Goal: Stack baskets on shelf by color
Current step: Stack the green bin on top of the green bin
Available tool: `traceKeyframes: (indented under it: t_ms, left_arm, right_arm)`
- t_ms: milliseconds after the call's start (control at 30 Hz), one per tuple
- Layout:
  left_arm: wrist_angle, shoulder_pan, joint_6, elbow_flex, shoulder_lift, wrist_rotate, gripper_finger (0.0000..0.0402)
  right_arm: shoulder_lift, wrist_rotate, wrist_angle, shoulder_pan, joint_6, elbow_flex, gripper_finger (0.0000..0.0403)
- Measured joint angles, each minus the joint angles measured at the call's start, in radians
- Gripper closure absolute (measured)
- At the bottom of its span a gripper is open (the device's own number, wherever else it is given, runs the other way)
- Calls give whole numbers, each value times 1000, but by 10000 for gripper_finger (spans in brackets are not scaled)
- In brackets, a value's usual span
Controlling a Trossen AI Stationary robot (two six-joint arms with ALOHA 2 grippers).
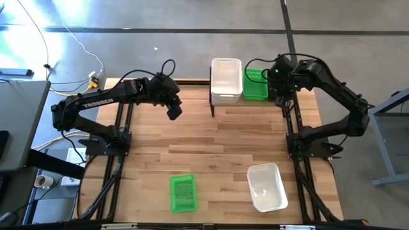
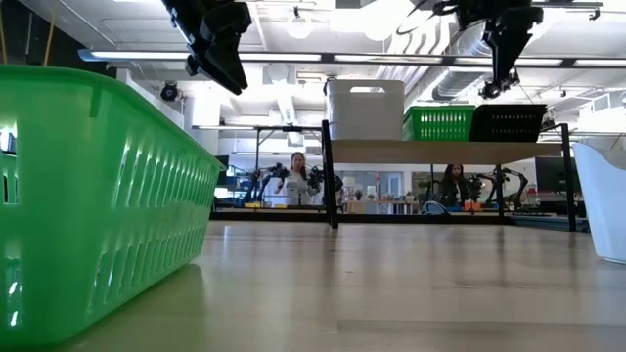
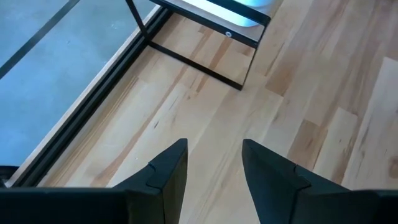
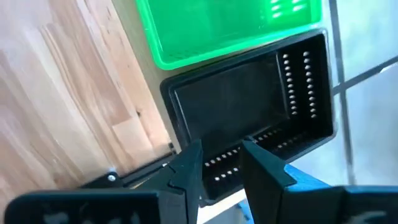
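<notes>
1. left gripper (image 1: 174,112) hangs over bare table left of the shelf (image 2: 440,152), fingers apart, empty.
2. shelf holds white (image 1: 225,80), green (image 1: 255,84) and black (image 4: 249,118) baskets in a row.
3. loose green basket (image 1: 182,192) and white basket (image 1: 266,186) at near edge, not yet stacked.
4. right gripper (image 4: 221,163) over the black basket, fingers slightly apart, gripping nothing.

Open right hand (image 4: 219,163) above black basket (image 4: 249,99)

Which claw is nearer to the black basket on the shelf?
The right claw: it hovers directly above the black basket. The left claw hangs beyond the shelf's other end, over the table.
</notes>
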State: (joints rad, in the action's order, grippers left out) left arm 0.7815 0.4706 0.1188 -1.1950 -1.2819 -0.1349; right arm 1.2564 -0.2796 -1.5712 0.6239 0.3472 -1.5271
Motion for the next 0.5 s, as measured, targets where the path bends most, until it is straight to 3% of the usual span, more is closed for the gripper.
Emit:
traceKeyframes:
  t_ms: [267,500]
  left_arm:
    - [32,-7,37,0,0,165,259]
    - [129,-111,149,0,0,222,259]
  right_arm:
    - [-2,46,0,-66,-268,-30,308]
    - [-2,54,2,-229,-680,-59,308]
